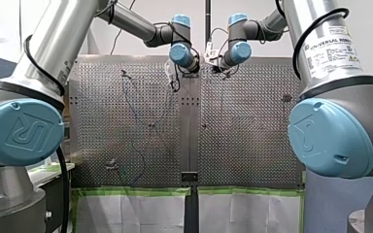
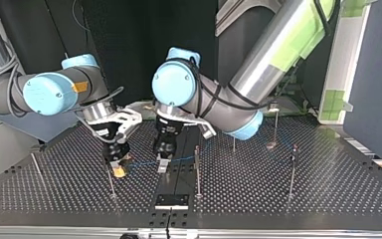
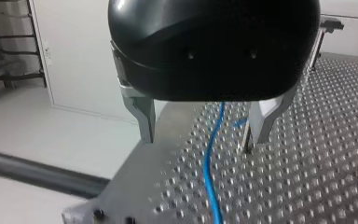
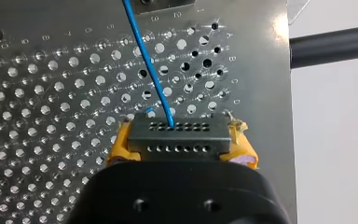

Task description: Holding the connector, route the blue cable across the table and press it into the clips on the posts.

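At the top view's left, my right arm (image 2: pixel 49 92) comes down to the desk (image 2: pixel 328 189); its jaws are pinched on the grey connector (image 4: pixel 177 137), with the yellow pads (image 4: pixel 121 149) pressed against both its ends; the connector sits low over the perforated plate, near an edge of the desk; the blue cable (image 4: pixel 151 70) leaves its upper row of holes and runs away across the plate. Just to the right in the top view, my left arm (image 2: pixel 258 64) holds its jaws spread wide; its metal fingers (image 3: pixel 142 119) stand on either side of the cable, which passes between them and touches neither. Further right, thin posts (image 2: pixel 197 172) stand upright and well apart; their clips are too small to make out, and I cannot tell whether the cable sits in any of them. In the front view both pairs of jaws are hidden behind the wrists at the desk's far end; the cable there is only a faint dark line.
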Available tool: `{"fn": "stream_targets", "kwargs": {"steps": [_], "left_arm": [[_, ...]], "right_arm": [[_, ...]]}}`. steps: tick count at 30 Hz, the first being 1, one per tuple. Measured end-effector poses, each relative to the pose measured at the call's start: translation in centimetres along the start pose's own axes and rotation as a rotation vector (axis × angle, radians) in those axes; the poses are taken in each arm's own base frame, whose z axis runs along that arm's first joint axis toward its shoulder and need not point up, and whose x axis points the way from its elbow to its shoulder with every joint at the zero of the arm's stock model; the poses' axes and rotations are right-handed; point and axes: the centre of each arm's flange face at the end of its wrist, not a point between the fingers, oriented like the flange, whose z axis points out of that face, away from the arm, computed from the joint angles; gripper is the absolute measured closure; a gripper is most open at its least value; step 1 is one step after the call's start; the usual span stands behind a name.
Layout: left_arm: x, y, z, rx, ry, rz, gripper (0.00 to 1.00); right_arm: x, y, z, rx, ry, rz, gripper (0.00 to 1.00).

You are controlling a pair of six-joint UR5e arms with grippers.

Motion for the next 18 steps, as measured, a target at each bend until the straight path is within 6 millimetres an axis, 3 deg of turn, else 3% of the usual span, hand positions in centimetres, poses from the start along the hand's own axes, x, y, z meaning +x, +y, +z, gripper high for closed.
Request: {"fn": "stream_targets", "kwargs": {"steps": [6,16,17,18], "left_arm": [[1.2,1.6,1.9,-0.028,0.009,0.006,0.0],[1.2,2.4,2.3,-0.053,0.002,0.009,0.0],[1.2,2.4,2.3,-0.057,0.001,0.01,0.15],[1.2,2.3,2.3,-0.06,0.0,0.013,0.15]], "right_arm": [[0.0,0.0,0.0,0.0,0.0,0.0,1.0],[-0.1,0.0,0.0,0.001,-0.002,0.0,1.0],[-0.1,0.0,0.0,0.001,-0.002,0.0,1.0],[-0.1,0.0,0.0,0.001,-0.002,0.0,1.0]]}}
